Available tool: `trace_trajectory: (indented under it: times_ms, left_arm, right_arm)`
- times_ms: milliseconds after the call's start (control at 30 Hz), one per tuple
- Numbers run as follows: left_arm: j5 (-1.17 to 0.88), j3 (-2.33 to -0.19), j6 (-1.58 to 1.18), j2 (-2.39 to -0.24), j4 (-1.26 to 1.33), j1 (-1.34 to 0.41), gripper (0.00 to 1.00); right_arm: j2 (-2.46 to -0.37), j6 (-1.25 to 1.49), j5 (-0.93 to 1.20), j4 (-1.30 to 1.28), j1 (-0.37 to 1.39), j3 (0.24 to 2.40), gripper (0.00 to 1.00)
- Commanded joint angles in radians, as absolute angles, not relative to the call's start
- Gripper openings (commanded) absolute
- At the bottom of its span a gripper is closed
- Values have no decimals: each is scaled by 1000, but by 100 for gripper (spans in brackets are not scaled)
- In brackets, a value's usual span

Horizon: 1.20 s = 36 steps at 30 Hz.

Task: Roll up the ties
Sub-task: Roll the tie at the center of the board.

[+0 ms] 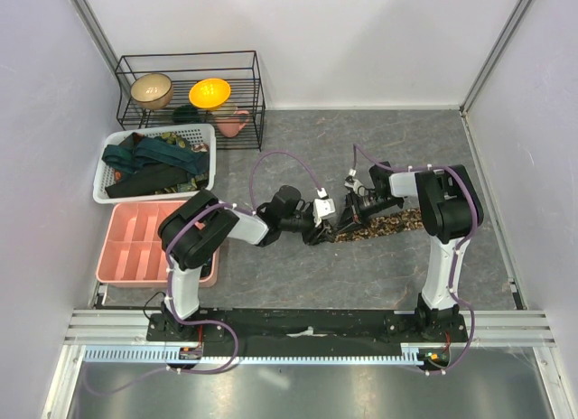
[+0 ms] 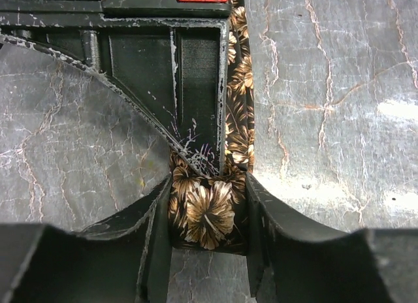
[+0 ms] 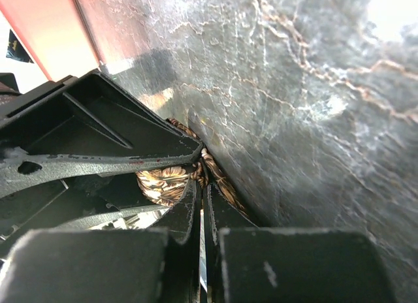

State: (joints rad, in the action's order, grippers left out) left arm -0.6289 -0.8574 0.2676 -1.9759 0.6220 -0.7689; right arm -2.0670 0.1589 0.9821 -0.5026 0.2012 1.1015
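A brown-and-tan flowered tie (image 1: 390, 224) lies as a strip on the grey table, right of centre. Its left end is rolled into a small coil (image 2: 206, 218). My left gripper (image 1: 322, 231) is shut on that coil, one finger on each side, as the left wrist view (image 2: 209, 187) shows. My right gripper (image 1: 355, 210) meets it from the right. In the right wrist view its fingers (image 3: 202, 180) are almost together and pinch the tie's edge (image 3: 219, 175) beside the coil (image 3: 160, 183). Dark teal and black ties (image 1: 149, 159) lie heaped in the white basket.
A white mesh basket (image 1: 102, 178) stands at the left, with a pink compartment tray (image 1: 144, 240) in front of it. A black wire rack (image 1: 257, 85) at the back left holds a tan bowl (image 1: 151, 90), a yellow bowl (image 1: 209, 93) and a pink cup (image 1: 233, 123).
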Motion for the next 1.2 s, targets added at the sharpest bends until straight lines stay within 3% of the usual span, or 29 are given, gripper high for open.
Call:
trace_trajectory:
  times_ms: [0, 167, 333, 500, 600, 767, 1000, 1167]
  left_arm:
    - [-563, -851, 362, -1944, 441, -784, 43]
    - [-590, -799, 394, -1917, 449, -772, 60]
    - [-612, -744, 278, -1954, 639, -742, 67]
    - [-585, -712, 268, -1962, 722, -742, 67]
    - [-578, -706, 282, -1977, 738, -742, 63]
    - [-528, -759, 331, -1956, 602, -756, 37]
    - [-375, -886, 437, -1890, 228, -792, 29]
    - [-302, -1015, 485, -1917, 10, -799, 24]
  right_arm:
    - [-2120, 124, 739, -410, 233, 1061, 0]
    - [-2152, 133, 741, -391, 238, 1100, 0]
    - [-2157, 78, 765, -390, 252, 1134, 0]
    - [-2158, 14, 788, -393, 268, 1154, 0]
    - [-2171, 9, 788, -393, 273, 1164, 0]
    - [-2184, 12, 767, -390, 276, 1175, 0]
    - [-2192, 46, 756, -380, 285, 1204, 2]
    - [-2162, 66, 767, -423, 281, 1241, 17]
